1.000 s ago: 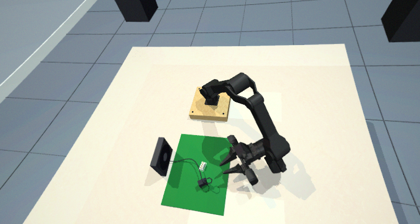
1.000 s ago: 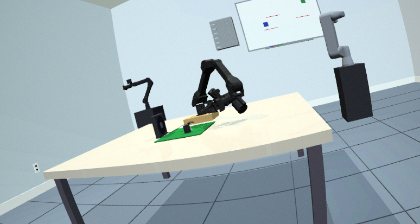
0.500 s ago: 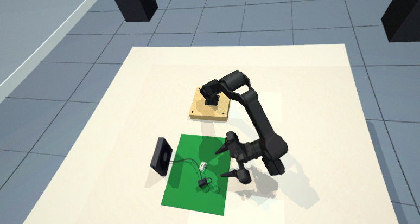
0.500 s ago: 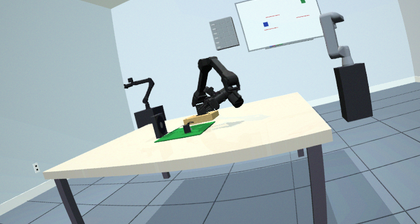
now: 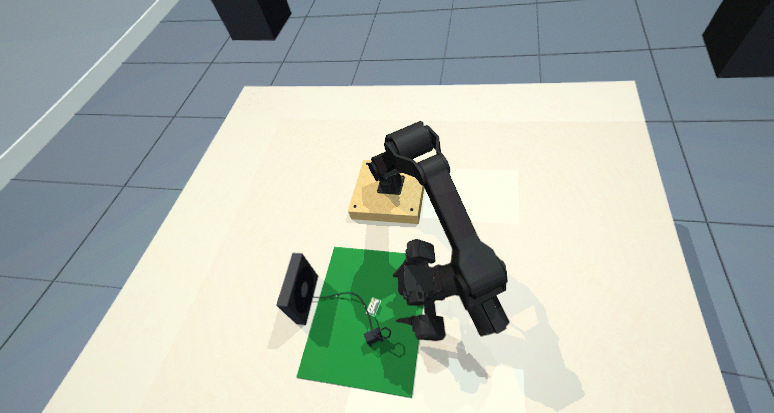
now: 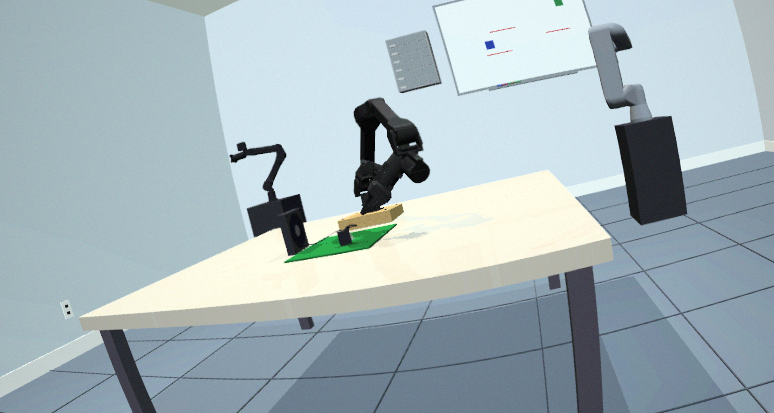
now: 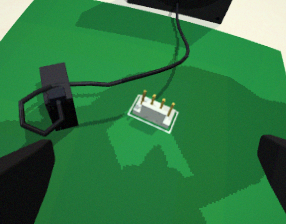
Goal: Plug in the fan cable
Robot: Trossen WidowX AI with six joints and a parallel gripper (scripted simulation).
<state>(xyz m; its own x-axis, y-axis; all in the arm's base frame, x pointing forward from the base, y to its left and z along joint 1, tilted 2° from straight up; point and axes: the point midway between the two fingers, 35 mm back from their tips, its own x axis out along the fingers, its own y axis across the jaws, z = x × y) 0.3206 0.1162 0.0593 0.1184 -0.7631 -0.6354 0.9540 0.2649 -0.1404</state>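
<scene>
At the top view's lower left, the fan (image 5: 293, 289) (image 6: 294, 231) stands beside the green board (image 5: 346, 356) (image 6: 324, 250) (image 7: 144, 195), its cable (image 5: 346, 293) (image 7: 144, 75) crossing toward the plug (image 5: 373, 336) (image 6: 344, 236) (image 7: 59, 95). In the wrist view, the plug stands at upper left, off the pinned header (image 7: 153, 111) (image 5: 373, 305), beyond the tool (image 7: 159, 148) (image 5: 397, 297), whose fingers are wide apart, gripping nothing.

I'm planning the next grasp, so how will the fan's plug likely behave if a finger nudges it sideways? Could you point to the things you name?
The plug (image 5: 372, 336) (image 6: 344, 236) (image 7: 59, 95) would probably tip, since it stands tall on a narrow foot. Its thin, curving cable (image 5: 346, 293) (image 7: 139, 76) looks flexible, so it may give a little before tugging.
</scene>
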